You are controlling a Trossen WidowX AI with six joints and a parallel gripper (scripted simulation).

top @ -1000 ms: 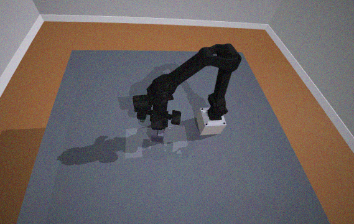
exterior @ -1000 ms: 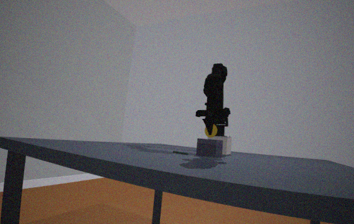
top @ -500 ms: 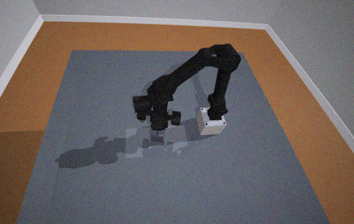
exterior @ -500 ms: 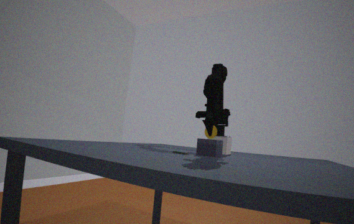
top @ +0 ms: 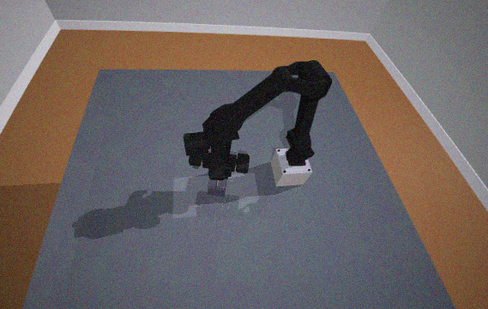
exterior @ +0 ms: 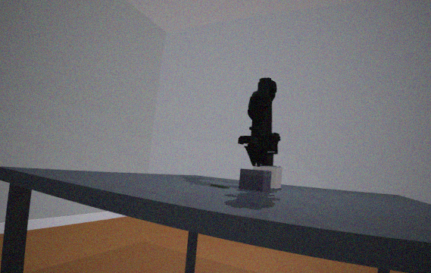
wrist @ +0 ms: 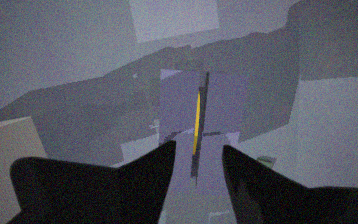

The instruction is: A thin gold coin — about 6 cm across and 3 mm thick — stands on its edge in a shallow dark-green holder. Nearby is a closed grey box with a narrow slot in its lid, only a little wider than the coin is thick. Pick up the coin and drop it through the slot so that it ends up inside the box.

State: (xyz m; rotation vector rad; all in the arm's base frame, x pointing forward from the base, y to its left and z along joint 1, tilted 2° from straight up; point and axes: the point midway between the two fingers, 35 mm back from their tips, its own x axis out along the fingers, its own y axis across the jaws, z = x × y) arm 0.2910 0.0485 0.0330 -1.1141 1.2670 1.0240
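The grey box stands on the table below my gripper, its lid slot seen as a dark line in the wrist view. The gold coin shows edge-on as a thin yellow strip within the slot. No coin stands out above the box in the exterior view; how deep it sits I cannot tell. My gripper is open just above the lid, with nothing between its fingertips. A small piece of the green holder shows beside the right finger.
The pale block under the arm's base stands near the grey box. The arm's shadow and light patches lie across the table. The arm covers most of the holder's area in the top view.
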